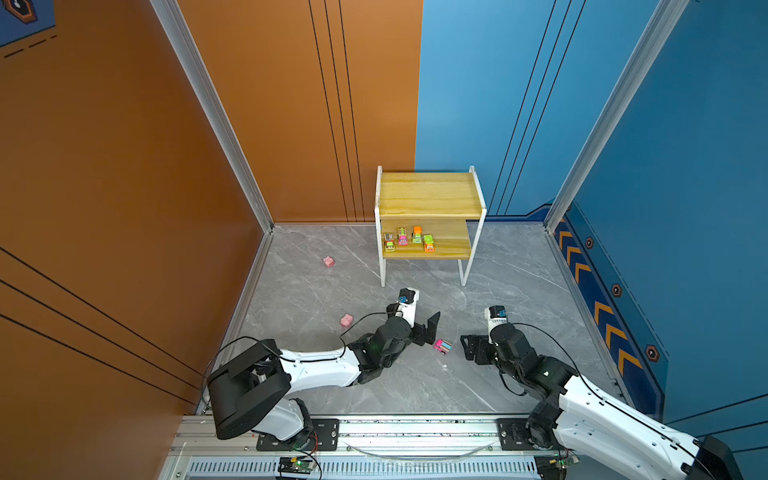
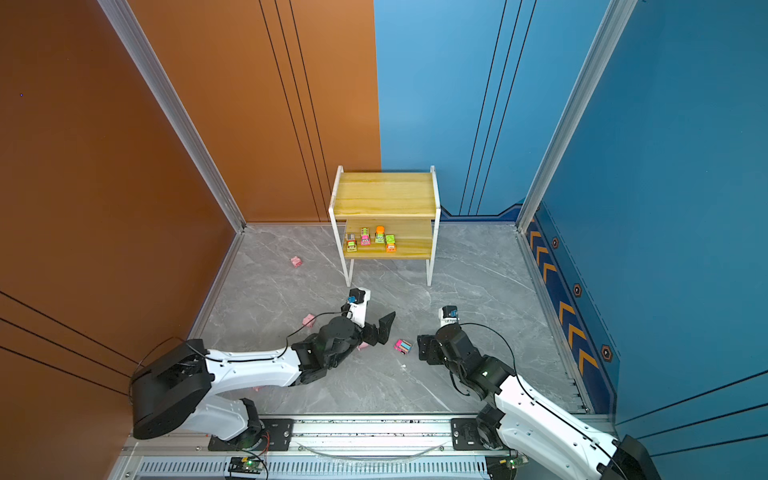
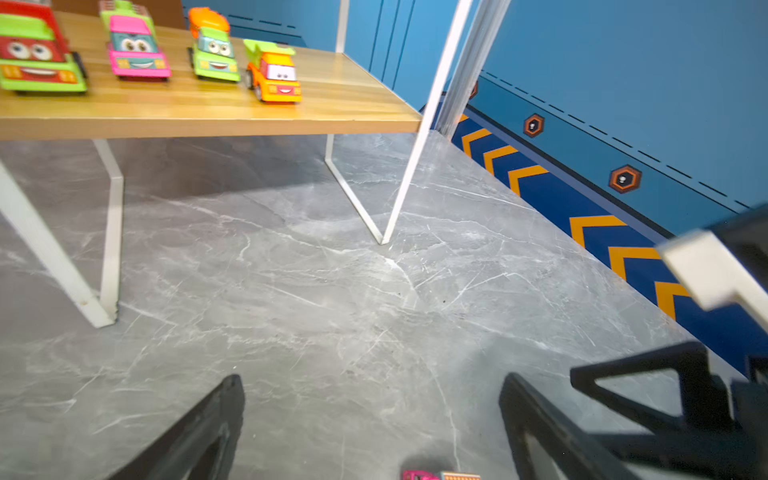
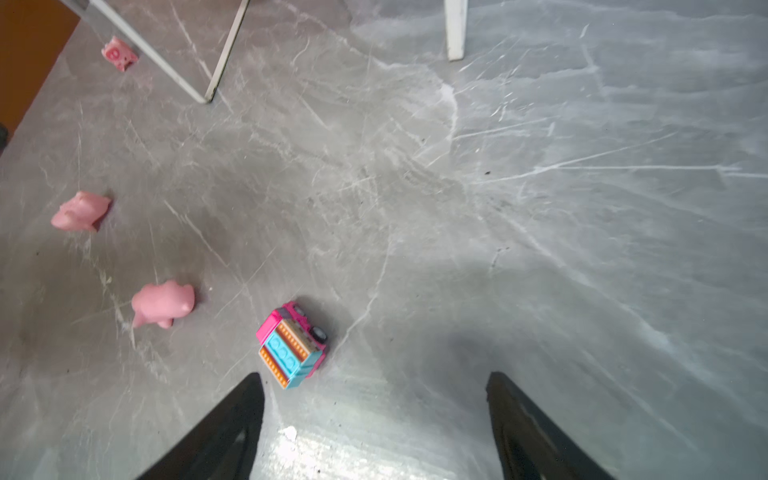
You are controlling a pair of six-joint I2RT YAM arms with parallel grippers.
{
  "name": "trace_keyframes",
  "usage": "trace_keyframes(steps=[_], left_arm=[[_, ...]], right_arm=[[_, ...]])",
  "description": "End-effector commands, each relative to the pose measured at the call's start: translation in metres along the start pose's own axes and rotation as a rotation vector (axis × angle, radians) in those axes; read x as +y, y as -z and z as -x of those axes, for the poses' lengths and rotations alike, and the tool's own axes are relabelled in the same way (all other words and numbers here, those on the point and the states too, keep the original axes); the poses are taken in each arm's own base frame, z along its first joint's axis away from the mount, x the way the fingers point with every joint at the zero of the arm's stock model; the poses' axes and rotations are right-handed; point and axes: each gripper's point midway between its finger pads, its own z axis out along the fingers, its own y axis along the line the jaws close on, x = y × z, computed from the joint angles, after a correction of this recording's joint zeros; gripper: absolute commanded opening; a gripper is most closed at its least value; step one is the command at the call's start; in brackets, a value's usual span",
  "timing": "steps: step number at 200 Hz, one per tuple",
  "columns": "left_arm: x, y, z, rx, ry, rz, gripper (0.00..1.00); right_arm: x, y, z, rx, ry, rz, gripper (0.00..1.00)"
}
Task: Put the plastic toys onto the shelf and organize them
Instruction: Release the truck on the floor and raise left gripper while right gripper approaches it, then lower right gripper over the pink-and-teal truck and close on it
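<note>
Four toy trucks stand in a loose row on the lower board of the shelf (image 1: 428, 195), all facing the front edge: a red-and-green truck (image 3: 35, 54), a pink-and-green truck (image 3: 135, 48), a green truck with an orange top (image 3: 212, 48) and an orange truck with a green bed (image 3: 274, 75). The upper board is bare. A fifth toy, a pink truck with a blue and orange load (image 4: 293, 345), lies tipped on its side on the grey marbled floor (image 1: 519, 291), well in front of the shelf and between the two arms.

Four pink pigs are also on the floor: a far pig (image 1: 328, 261) left of the shelf legs, a middle pig (image 1: 346, 319) nearer the left arm, a near pig (image 4: 163, 303) just beside the fallen truck in the right wrist view, and one mostly hidden by the left arm.

The left gripper (image 1: 430, 328) hovers just left of the fallen truck with its jaws spread wide and nothing between them. The right gripper (image 1: 469, 347) sits just right of that truck, jaws likewise apart and empty.
</note>
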Motion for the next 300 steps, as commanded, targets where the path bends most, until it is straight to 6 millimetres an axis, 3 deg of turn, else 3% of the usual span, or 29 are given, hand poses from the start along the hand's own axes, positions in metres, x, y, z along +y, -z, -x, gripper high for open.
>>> trace_keyframes(steps=[1,32,60,66,109,153,220,300], left_arm=[[0.022,0.006,-0.010,0.193,0.076,0.034,0.96],[0.045,0.017,0.008,0.384,0.067,0.072,0.96],[0.059,0.032,0.012,0.535,0.085,0.061,0.96],[0.058,0.033,0.027,0.514,0.087,0.050,0.96],[0.069,0.044,0.052,0.495,0.086,0.049,0.96],[0.068,0.053,0.055,0.521,0.022,0.033,0.96],[0.073,0.061,0.047,0.525,-0.032,0.027,0.96],[0.085,0.061,0.059,0.463,0.026,0.018,0.95]], right_arm=[[0.007,-0.001,-0.001,0.003,0.004,-0.027,0.85],[0.023,-0.010,-0.021,0.056,0.049,-0.022,0.85],[0.030,-0.022,-0.037,0.102,0.042,-0.020,0.85],[0.030,-0.024,-0.040,0.110,0.039,-0.024,0.85],[0.025,-0.035,-0.046,0.133,0.014,-0.077,0.85],[0.011,-0.046,-0.050,0.131,-0.033,-0.164,0.85],[-0.007,-0.050,-0.039,0.106,-0.055,-0.269,0.83],[-0.030,-0.048,-0.016,0.069,-0.061,-0.327,0.84]])
